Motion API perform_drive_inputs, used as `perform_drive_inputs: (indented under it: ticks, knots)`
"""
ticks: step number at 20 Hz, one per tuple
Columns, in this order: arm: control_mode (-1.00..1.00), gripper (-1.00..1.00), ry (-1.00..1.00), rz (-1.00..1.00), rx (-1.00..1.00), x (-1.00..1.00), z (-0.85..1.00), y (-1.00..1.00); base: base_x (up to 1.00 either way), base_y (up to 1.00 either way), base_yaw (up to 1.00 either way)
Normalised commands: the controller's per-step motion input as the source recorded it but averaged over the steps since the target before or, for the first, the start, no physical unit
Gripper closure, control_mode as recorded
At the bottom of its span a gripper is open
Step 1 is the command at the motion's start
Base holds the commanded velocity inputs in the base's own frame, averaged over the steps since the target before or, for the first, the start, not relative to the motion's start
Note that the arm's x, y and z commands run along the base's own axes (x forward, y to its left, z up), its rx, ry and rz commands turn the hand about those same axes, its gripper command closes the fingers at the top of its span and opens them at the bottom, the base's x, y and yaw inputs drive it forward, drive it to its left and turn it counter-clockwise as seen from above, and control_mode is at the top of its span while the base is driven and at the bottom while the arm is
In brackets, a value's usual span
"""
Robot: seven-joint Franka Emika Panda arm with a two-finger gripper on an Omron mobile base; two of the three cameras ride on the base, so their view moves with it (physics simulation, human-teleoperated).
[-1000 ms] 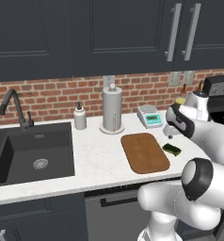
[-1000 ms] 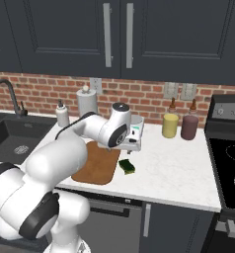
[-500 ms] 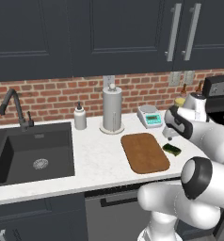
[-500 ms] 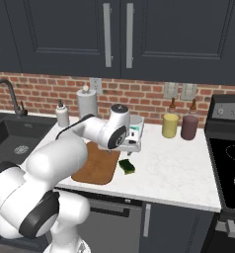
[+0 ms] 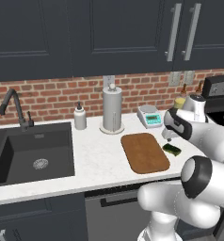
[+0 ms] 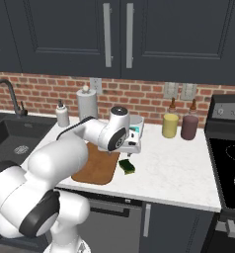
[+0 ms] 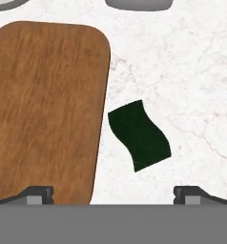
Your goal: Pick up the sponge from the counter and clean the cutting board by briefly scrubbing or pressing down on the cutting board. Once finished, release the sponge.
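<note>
In the left base view, a black sink (image 5: 31, 153) is set into the white table (image 5: 97, 160) at the left. A soap bottle (image 5: 80, 117) and a paper towel roll (image 5: 112, 109) stand behind, near the brick wall. The board (image 5: 144, 152) lies flat further right, with a small scale (image 5: 149, 116) behind it. The sponge (image 5: 172, 149) lies on the table just beside the board's right edge, apart from it. The tool (image 5: 167, 138) is held above the sponge, not touching it.

In the right base view, the board (image 6: 97, 166) is partly hidden by the arm. The tool (image 6: 128, 151) is seen just above the sponge (image 6: 127, 166), which lies dark side up beside the board's right edge. Two bottles (image 6: 180, 121) stand further right by the wall, and a stove (image 6: 229, 169) adjoins the table (image 6: 176, 173).

In the hand view, the board (image 7: 44, 105) takes up the left. The sponge (image 7: 139, 134) lies on the table (image 7: 182, 71) between the two fingertips (image 7: 35, 194), nearer the right one, and turned askew. The tool (image 7: 113, 196) is released, its fingers spread wide and grasping nothing.
</note>
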Motion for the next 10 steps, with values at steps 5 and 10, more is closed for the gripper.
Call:
perform_drive_inputs:
  ticks: [5,10]
  knots:
    - [-1.0,-1.0,0.0,0.06,0.0,0.08,0.0,0.0,0.0,0.0,0.0]
    - [-1.0,-1.0,0.0,0.06,0.0,0.11,-0.06,-0.01,0.0,0.0,0.0]
